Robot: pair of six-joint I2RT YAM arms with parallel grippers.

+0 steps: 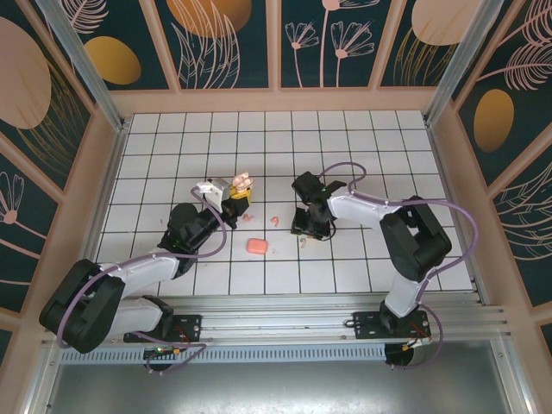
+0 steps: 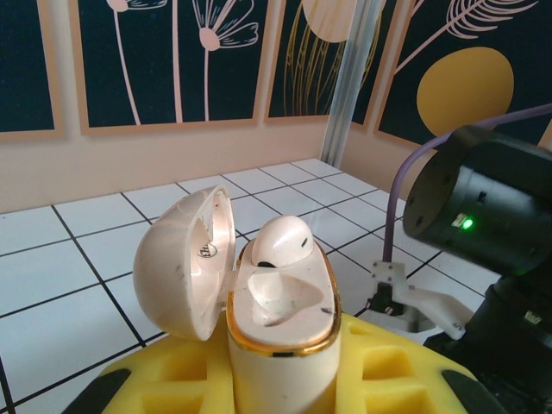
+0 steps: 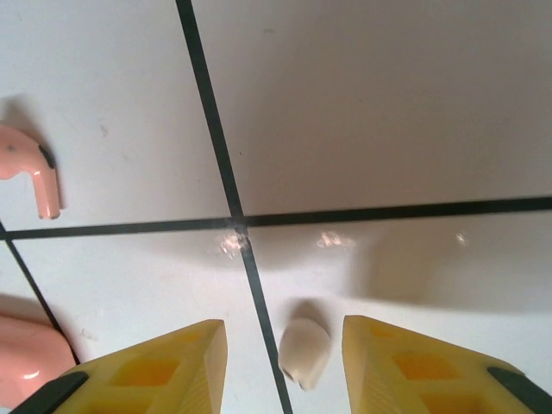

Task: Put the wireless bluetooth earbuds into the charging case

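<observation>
Gripping the beige charging case [image 2: 280,345] by its lower body, the left fingers [image 2: 392,375] are closed on it and hold it upright above the worktop [image 1: 362,155]. The case's lid [image 2: 181,263] is swung open to the left on its hinge, its hollow inside facing the sockets. One whitish earbud [image 2: 280,241] sits in the far socket, its rounded head standing up above the gold rim. The near socket holds nothing.

On the white tiles, a second whitish-beige earbud [image 3: 304,349] lies loose between the right fingers [image 3: 405,358]. These fingers stand apart, one on each side of it, and bare tile shows on both sides, so neither pad touches it. It lies just right of a dark grout line and closer to the finger on the right of the wrist view than to the other.

A pink earbud [image 3: 39,177] lies off to the left of that view, on the far side of a crossing grout line and well apart from the fingers. A rounded salmon case [image 3: 26,354] sits closed at the lower left, just beside the left-hand finger pad. In the top view this salmon case lies between the two arms, nearer the robot than the held beige case.
</observation>
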